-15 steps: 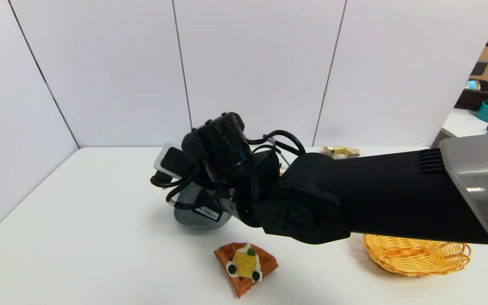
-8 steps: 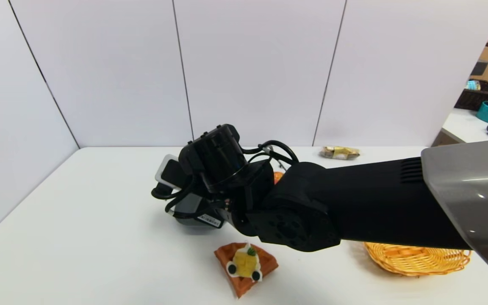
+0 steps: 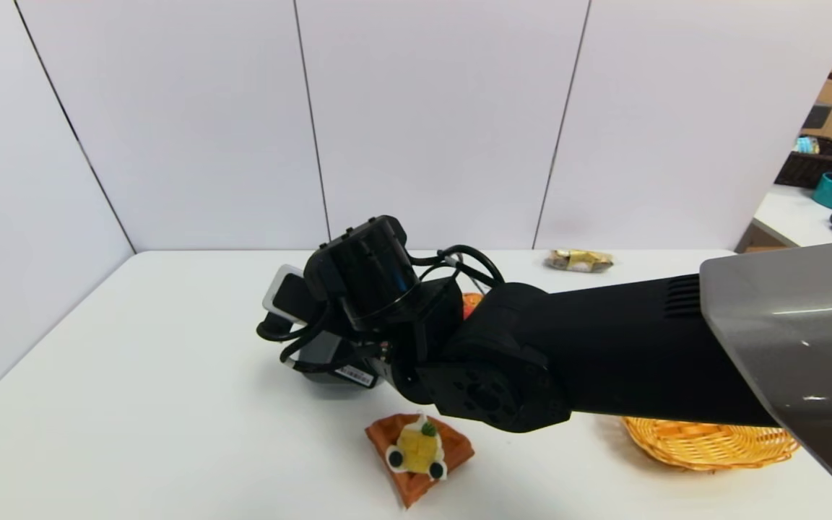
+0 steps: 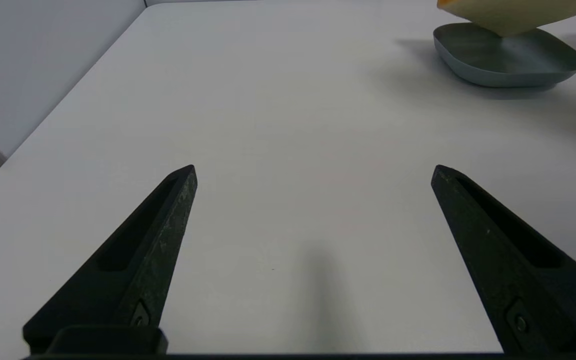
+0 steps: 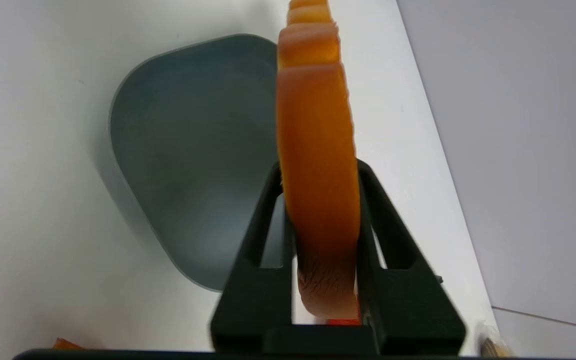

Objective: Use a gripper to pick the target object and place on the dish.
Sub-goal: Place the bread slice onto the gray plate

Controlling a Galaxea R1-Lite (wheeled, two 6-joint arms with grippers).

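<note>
Against the view a second ago, the right arm (image 3: 604,347) has sunk a little over the middle of the white table (image 3: 134,404), so that less of the blue-grey dish (image 5: 178,150) shows under its wrist from the head camera and more of the wicker basket (image 3: 712,440) is covered by the forearm. The right gripper (image 5: 318,170) is starting to open on the toast slice (image 5: 318,125), its two black fingers (image 5: 263,220) still at either face, with the orange-brown crust edge-on to the wrist camera. The slice hangs tilted just above the dish; from the left wrist view its pale corner (image 4: 508,15) dips over the dish's hollow, and whether it touches the bottom cannot be told. Nothing else lies in the dish that can be seen. The basket near the table's front right edge shows its woven rim and part of its inside. The waffle (image 3: 419,455) lies on the table at the front edge. The left gripper (image 4: 313,172) hangs parked over the table's left side, fingers spread wide.
</note>
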